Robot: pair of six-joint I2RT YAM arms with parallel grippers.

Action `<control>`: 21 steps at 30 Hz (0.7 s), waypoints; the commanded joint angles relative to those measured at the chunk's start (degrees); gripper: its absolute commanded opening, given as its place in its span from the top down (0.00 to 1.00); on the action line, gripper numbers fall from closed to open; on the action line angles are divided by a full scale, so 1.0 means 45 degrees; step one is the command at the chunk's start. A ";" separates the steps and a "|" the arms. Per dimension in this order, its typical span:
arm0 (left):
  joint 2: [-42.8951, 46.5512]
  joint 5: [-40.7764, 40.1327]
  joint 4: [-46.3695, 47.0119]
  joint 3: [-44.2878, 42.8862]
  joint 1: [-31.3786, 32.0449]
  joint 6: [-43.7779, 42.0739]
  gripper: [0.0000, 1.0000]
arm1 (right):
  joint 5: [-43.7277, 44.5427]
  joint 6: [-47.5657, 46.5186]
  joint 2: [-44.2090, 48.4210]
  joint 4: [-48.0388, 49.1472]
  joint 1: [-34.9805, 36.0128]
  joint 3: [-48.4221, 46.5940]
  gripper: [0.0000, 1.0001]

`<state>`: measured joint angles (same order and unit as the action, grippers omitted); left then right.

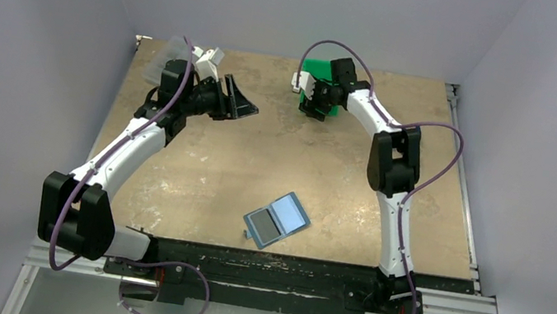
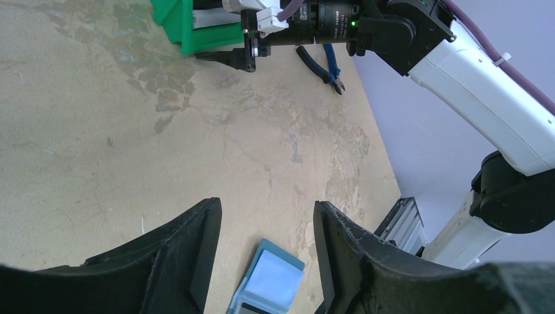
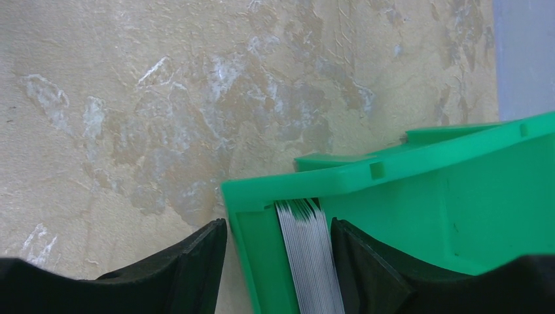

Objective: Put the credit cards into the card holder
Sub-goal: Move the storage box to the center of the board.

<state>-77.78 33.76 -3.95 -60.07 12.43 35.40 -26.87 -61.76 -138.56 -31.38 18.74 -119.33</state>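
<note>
1. The tan, mottled table (image 1: 199,162) carries everything. The bin sits at its far edge and the wallet at its near edge, well apart.
2. The right gripper (image 3: 278,229) is over the bin at the far centre, much nearer the cards than the left gripper (image 2: 266,209). The left one hangs above bare board at the far left.
3. The bright green plastic bin (image 3: 458,209) has its corner directly under the right fingers.
4. The teal-blue square card holder (image 1: 277,219) lies unfolded and flat at the near centre, pockets up. A dark card seems to sit in one half.
5. The stack of thin silvery-grey credit cards (image 3: 307,255) stands on edge inside the bin, against its wall.
   - The card edges run parallel to the finger faces, so a squeeze would press across the stack's thickness.
6. Right fingers: parted and straddling the stack, with nothing clamped as far as I can see.
   - One finger is inside the bin, just beside the cards. The other looks to be outside the bin wall, so closing might pinch the wall along with the cards.
7. Left fingers: apart and holding nothing.
</note>
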 commanded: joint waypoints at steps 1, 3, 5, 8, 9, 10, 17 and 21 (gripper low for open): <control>0.0189 0.0248 0.0612 0.0146 -0.0085 0.0139 0.43 | -0.0005 0.0000 0.0947 -0.0272 0.0051 0.0267 0.34; 0.0189 0.0280 0.0630 0.0156 -0.0073 0.0155 0.43 | 0.0028 -0.0049 0.1080 -0.0291 0.0048 0.0437 0.35; 0.0194 0.0303 0.0659 0.0166 -0.0085 0.0162 0.43 | 0.0026 -0.0097 0.1248 -0.0279 0.0054 0.0622 0.35; 0.0214 0.0329 0.0681 0.0166 -0.0085 0.0183 0.43 | 0.0039 -0.0127 0.1459 -0.0212 0.0054 0.0853 0.36; 0.0223 0.0320 0.0681 0.0181 -0.0085 0.0186 0.43 | 0.0037 -0.0127 0.1495 -0.0215 0.0049 0.0887 0.36; 0.0227 0.0327 0.0681 0.0185 -0.0083 0.0181 0.43 | 0.0017 -0.0145 0.1540 -0.0242 0.0053 0.0892 0.36; 0.0224 0.0342 0.0681 0.0223 -0.0085 0.0200 0.43 | -0.0005 -0.0143 0.1705 -0.0488 0.0053 0.0992 0.36; 0.0214 0.0406 0.0681 0.0220 -0.0085 0.0237 0.42 | 0.0090 -0.0216 0.1943 -0.0565 0.0054 0.1244 0.36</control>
<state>-77.78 34.26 -3.81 -59.24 12.43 35.99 -26.48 -62.04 -135.17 -32.38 18.74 -114.69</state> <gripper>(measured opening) 0.574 0.644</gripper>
